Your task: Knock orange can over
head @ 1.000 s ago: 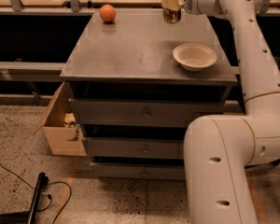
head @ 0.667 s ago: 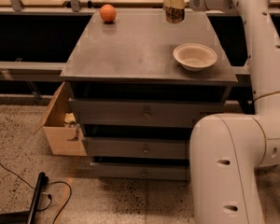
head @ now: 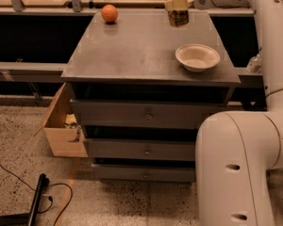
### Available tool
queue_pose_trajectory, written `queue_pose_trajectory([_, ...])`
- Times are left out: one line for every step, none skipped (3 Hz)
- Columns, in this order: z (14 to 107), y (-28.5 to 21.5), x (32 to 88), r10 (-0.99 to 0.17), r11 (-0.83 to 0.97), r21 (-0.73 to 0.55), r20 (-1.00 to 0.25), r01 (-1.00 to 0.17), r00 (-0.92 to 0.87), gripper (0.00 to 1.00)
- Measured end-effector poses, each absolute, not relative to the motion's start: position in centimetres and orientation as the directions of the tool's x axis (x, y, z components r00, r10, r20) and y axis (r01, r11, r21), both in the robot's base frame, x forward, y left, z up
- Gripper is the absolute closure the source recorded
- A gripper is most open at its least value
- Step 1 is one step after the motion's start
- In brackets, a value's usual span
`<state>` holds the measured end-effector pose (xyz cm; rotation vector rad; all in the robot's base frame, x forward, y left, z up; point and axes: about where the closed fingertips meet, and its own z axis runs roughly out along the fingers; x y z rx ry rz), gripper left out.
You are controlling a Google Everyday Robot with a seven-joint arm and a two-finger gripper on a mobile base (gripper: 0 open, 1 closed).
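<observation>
The empty bowl (head: 197, 57) sits near the cabinet top's (head: 132, 51) right edge, and the gripper (head: 176, 2) is holding the orange can (head: 179, 18) in the air by the back edge.

Jaws: hanging at the worktop's (head: 132, 51) far edge.
Orange can (head: 179, 18): held in the jaws, above the worktop.
Bowl (head: 197, 57): sitting nearer than the jaws.
Orange fruit (head: 109, 13): lying well left of the jaws.

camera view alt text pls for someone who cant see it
The robot's gripper is holding an orange can in the air over the far right of a grey drawer cabinet. A white bowl sits nearer the front, and an orange fruit at the far left.
</observation>
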<state>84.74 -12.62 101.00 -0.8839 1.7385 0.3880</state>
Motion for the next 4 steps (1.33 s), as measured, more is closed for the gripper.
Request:
queue_pose_trajectory([99.9,-12.9,84.9,-0.374,0.686,-0.152,-0.912,-0.712,-0.166,1.0])
queue_pose_trajectory([99.2,-12.6,85.2,-0.362,0.712,-0.15,-0.915,-0.686,-0.176,1.0])
queue_pose_trajectory([99.6,-10.4,82.2,-0.329,0.723,-0.17,-0.937,-0.669,-0.117,1.0])
queue_pose_trajectory([99.6,-10.4,82.2,-0.329,0.723,-0.17,-0.937,-0.67,-0.117,1.0])
